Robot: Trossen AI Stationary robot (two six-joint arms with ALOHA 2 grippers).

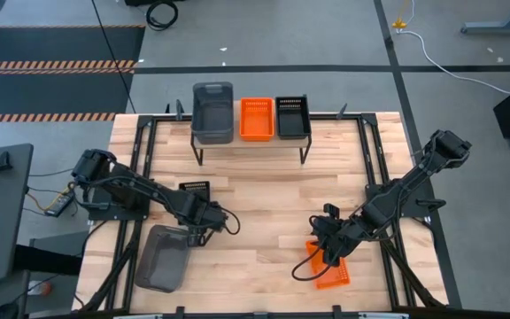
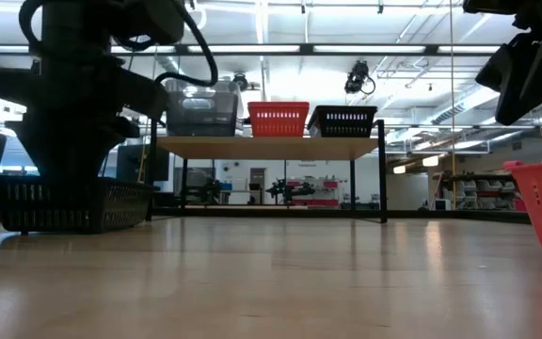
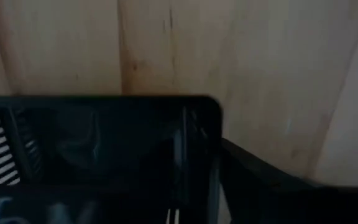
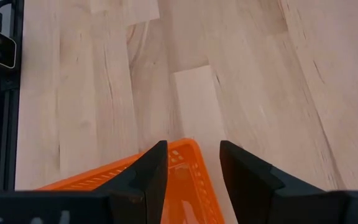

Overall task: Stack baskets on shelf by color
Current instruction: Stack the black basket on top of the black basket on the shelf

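Note:
The shelf stands at the table's far edge. It carries a grey basket, an orange basket and a black basket, left to right. On the table lie a black basket, a grey basket near the left front, and an orange basket at the right front. My left gripper hangs low at the black basket's near side. My right gripper is open above the orange basket's corner, with one finger over the inside and one outside, apart from it.
Black frame rails run along both sides of the table, and a cable loops beside the orange basket. Bare wood lies in the table's middle between the arms and in front of the shelf.

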